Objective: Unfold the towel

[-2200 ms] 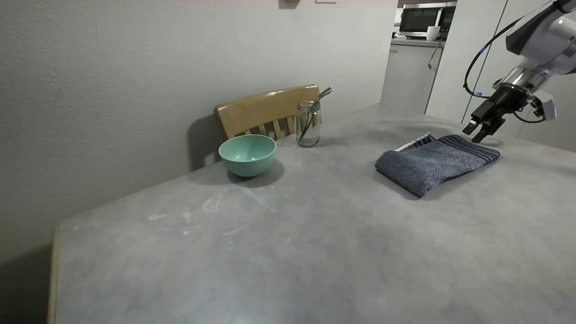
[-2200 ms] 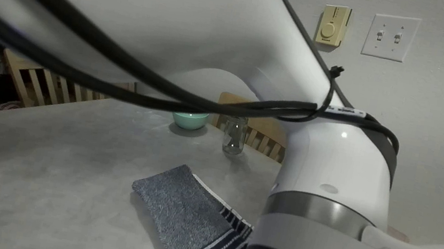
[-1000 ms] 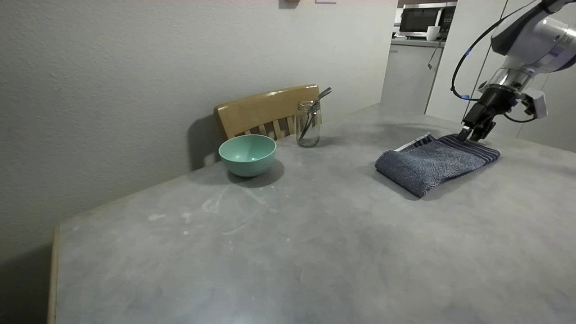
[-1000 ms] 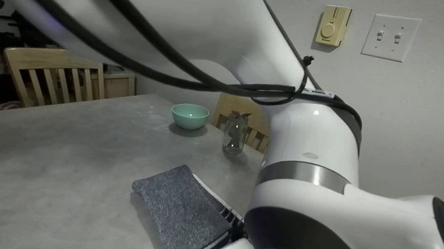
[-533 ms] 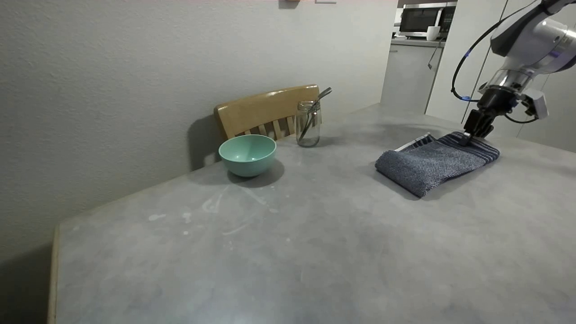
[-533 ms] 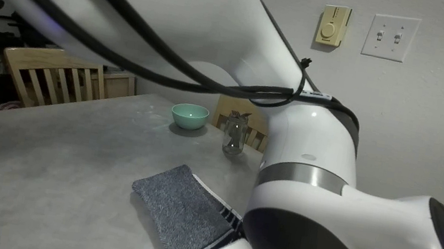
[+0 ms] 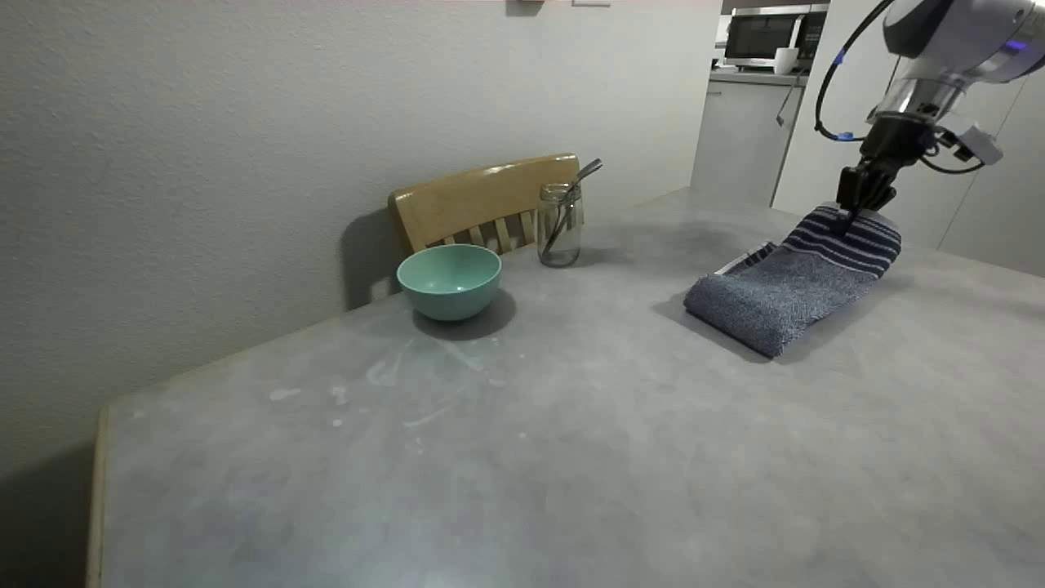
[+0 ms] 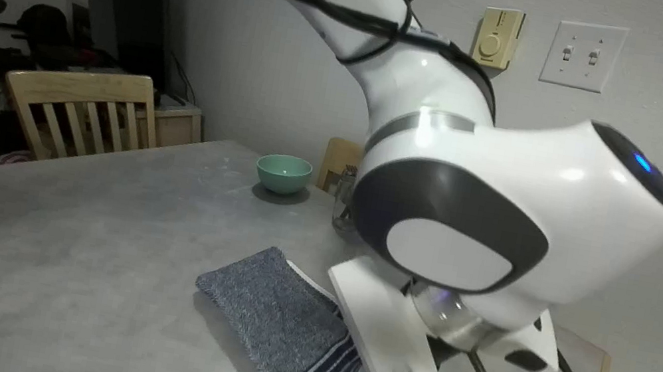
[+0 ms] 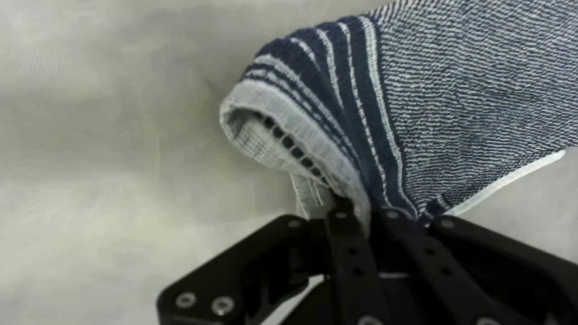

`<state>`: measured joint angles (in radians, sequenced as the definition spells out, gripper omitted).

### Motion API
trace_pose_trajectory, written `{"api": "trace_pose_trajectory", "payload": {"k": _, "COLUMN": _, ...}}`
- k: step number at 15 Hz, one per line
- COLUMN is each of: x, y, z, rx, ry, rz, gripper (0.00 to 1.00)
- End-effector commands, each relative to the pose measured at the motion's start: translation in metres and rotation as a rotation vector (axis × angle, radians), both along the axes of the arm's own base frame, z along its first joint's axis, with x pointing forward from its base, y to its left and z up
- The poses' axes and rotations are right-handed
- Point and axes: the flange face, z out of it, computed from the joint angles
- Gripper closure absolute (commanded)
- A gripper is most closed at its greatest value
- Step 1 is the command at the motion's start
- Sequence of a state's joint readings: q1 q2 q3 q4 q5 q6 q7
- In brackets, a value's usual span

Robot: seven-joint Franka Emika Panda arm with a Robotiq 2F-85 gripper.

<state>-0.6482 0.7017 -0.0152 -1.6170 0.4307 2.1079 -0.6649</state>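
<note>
The slate blue-grey towel (image 7: 788, 290) lies folded on the table, its far plain part still flat there. Its striped end is raised off the surface, pinched by my gripper (image 7: 846, 219) from above. The wrist view shows the white hem and navy stripes of the towel (image 9: 469, 95) running in between the black fingers, which are shut on a layer near the edge. A loose curl of hem hangs beside the grip, with another layer seen beneath. In an exterior view the towel (image 8: 281, 322) shows too, but the arm's wrist hides the gripper there.
On the grey table (image 7: 522, 457) stand a teal bowl (image 7: 449, 282) and a glass jar (image 7: 560, 229) with forks in it, near the wall side. A wooden chair (image 7: 482, 200) stands behind them. Another chair (image 8: 81, 110) stands beyond the table's far edge.
My gripper has come down onto the striped end, shut on it, and risen. That end has lifted off the table with it. Bowl and jar have stayed put.
</note>
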Motion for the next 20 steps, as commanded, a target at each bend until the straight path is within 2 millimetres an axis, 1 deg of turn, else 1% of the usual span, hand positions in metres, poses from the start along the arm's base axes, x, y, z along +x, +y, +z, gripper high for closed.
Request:
{"api": "trace_pose_trajectory", "payload": {"k": 1, "x": -0.005, "y": 0.038, "z": 0.053, "rx": -0.081, "ry": 0.018, "rz": 0.055, "gripper": 0.98}}
{"api": "trace_pose_trajectory", "payload": {"k": 4, "x": 0.003, "y": 0.073, "z": 0.079, "rx": -0.091, "ry": 0.027, "rz": 0.134, "gripper": 0.98}}
{"api": "trace_pose_trajectory", "payload": {"k": 6, "x": 0.006, "y": 0.102, "z": 0.093, "rx": -0.084, "ry": 0.018, "rz": 0.206, "gripper": 0.98}}
{"api": "trace_pose_trajectory", "payload": {"k": 9, "x": 0.014, "y": 0.143, "z": 0.106, "rx": -0.072, "ry": -0.003, "rz": 0.318, "gripper": 0.98}}
{"api": "trace_pose_trajectory", "payload": {"k": 13, "x": 0.026, "y": 0.194, "z": 0.113, "rx": -0.098, "ry": -0.009, "rz": 0.403, "gripper": 0.98}}
{"api": "trace_pose_trajectory", "payload": {"k": 20, "x": 0.049, "y": 0.283, "z": 0.111, "rx": -0.145, "ry": -0.012, "rz": 0.568, "gripper": 0.98}}
